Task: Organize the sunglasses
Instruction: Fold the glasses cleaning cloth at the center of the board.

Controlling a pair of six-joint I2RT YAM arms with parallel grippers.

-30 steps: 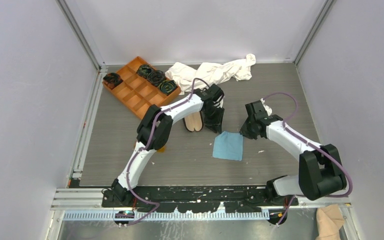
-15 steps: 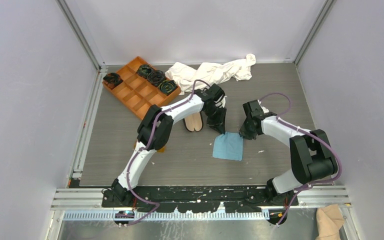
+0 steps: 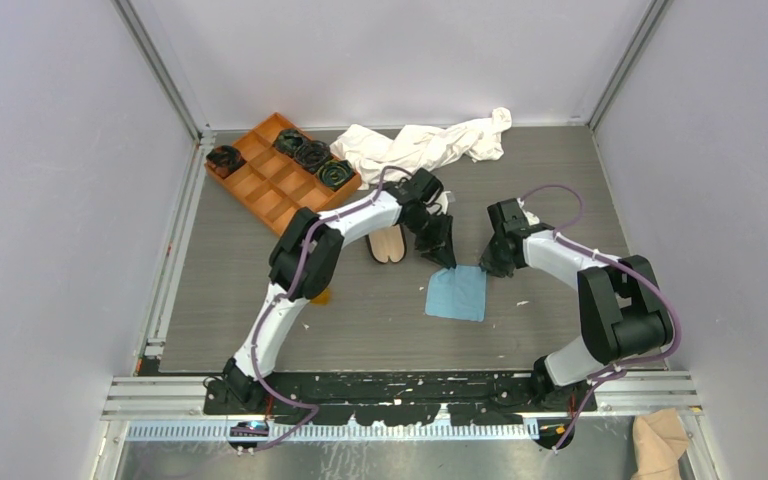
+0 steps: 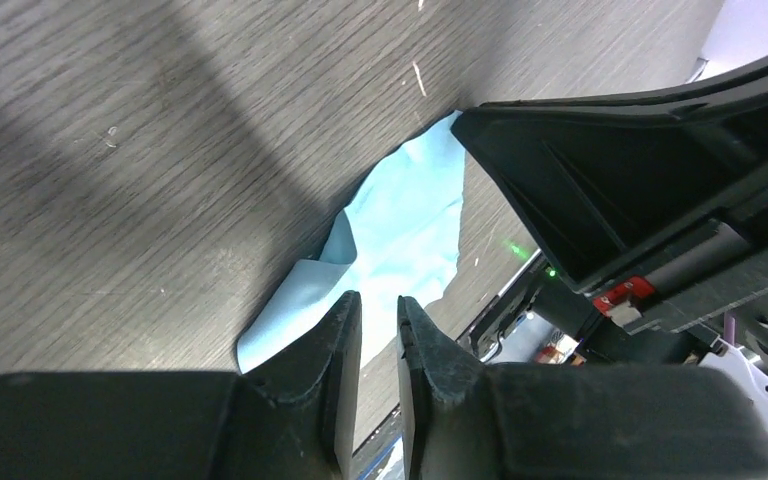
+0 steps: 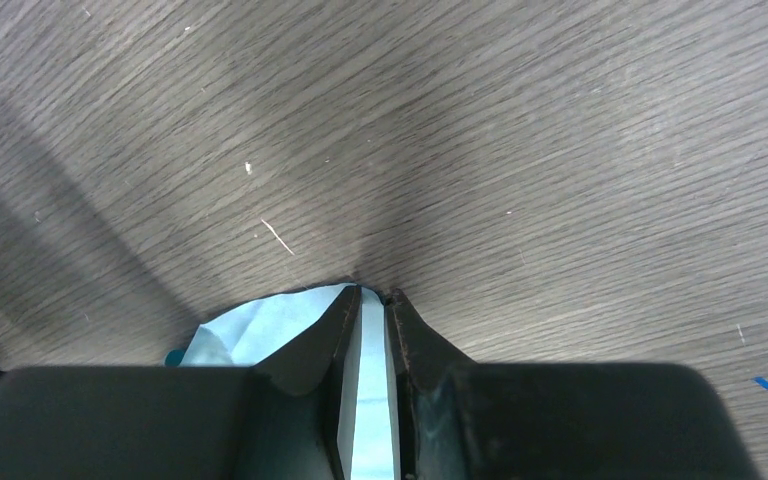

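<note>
The light blue cloth [image 3: 457, 295] lies flat mid-table. My right gripper [image 3: 493, 268] is at its far right corner. In the right wrist view this gripper [image 5: 373, 292] is shut on the cloth [image 5: 260, 325], a strip of which fills the gap between its jaws. My left gripper [image 3: 447, 258] hovers at the cloth's far left corner. Its jaws [image 4: 378, 300] stand narrowly open with nothing between them, and the cloth [image 4: 410, 210] lies beyond their tips. The open case [image 3: 388, 243] shows its beige lining. An amber bit [image 3: 321, 296] under my left arm may be the sunglasses, mostly hidden.
An orange divided tray [image 3: 270, 185] with black coiled items [image 3: 312, 155] sits at the far left. A crumpled white cloth [image 3: 420, 145] lies along the back. The right arm's black body [image 4: 640, 170] fills the right of the left wrist view.
My left gripper has risen slightly near the cloth's far left corner and its jaws have narrowed. The right gripper has come down at the far right corner, and its elbow has swung inward.
</note>
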